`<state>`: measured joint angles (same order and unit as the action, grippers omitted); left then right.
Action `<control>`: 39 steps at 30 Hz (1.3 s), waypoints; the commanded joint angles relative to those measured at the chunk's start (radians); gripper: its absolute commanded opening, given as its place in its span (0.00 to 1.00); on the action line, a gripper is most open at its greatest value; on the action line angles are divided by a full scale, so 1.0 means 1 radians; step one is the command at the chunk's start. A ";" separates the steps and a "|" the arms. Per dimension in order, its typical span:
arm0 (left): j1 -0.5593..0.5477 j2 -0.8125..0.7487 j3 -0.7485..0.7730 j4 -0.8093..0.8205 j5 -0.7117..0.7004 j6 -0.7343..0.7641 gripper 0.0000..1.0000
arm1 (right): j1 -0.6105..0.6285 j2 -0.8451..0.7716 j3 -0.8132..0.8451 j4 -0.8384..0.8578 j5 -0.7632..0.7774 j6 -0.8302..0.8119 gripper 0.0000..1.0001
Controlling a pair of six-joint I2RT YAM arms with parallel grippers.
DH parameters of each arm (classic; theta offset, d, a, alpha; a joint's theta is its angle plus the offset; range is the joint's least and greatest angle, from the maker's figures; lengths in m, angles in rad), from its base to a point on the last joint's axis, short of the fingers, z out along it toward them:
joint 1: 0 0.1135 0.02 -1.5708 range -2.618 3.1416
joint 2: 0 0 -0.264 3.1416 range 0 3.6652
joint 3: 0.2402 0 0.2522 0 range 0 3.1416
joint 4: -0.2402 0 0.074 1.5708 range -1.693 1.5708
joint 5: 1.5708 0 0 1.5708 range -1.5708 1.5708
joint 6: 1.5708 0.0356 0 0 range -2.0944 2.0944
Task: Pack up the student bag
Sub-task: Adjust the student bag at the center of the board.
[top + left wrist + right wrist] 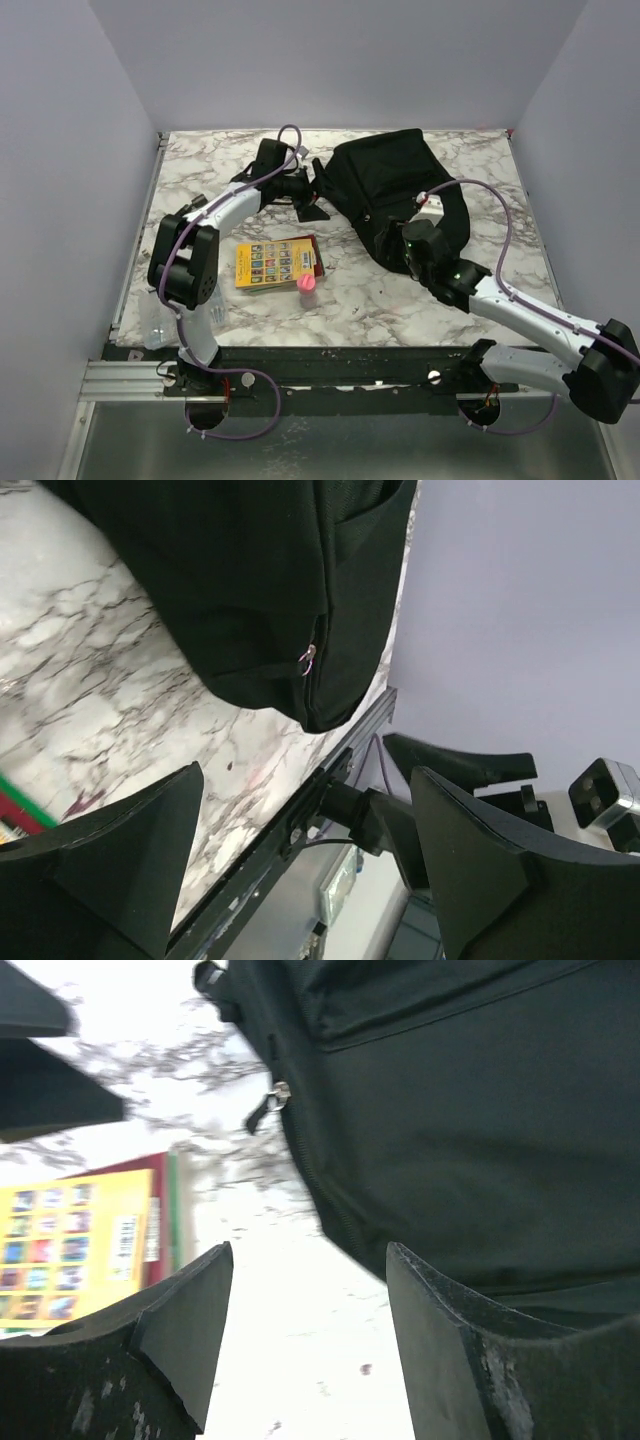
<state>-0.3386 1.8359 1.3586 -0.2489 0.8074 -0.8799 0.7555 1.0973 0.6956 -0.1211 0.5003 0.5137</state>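
slumping soft black student bag point(392, 180)

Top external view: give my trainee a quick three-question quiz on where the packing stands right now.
1. True or false: the yellow book is already inside the student bag.
2. Where is the small pink item?
A. inside the bag
B. on the table, by the book's near right corner
C. on top of the bag
3. Fill the gap: the fingers of the left gripper and the right gripper are both ___, holding nothing.

Key: 1 false; 2 B; 3 open.
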 commanded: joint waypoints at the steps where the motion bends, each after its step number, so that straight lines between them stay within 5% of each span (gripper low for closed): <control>1: -0.027 0.058 0.045 0.083 0.046 -0.110 0.86 | 0.000 -0.006 0.022 -0.004 -0.161 0.342 0.67; 8: -0.013 0.004 0.007 0.032 0.015 -0.001 0.88 | 0.001 0.203 0.184 0.005 -0.148 0.582 0.78; 15: -0.007 -0.019 -0.026 0.037 0.047 -0.045 0.88 | -0.017 0.375 0.398 0.038 0.010 0.050 0.83; 18: 0.008 -0.026 -0.041 0.051 0.058 -0.086 0.88 | -0.048 0.423 0.418 0.109 -0.037 -0.115 0.83; 23: 0.040 -0.047 -0.096 0.105 0.069 -0.152 0.88 | -0.087 0.551 0.502 0.150 -0.098 -0.200 0.81; 30: 0.055 -0.063 -0.111 0.133 0.084 -0.175 0.89 | -0.131 0.720 0.614 0.137 -0.244 -0.374 0.65; 39: 0.061 -0.066 -0.110 0.145 0.094 -0.179 0.90 | -0.132 0.768 0.596 0.172 -0.327 -0.535 0.55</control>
<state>-0.2871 1.8172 1.2587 -0.1284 0.8722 -1.0557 0.6201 1.8530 1.2896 0.0124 0.2653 0.0765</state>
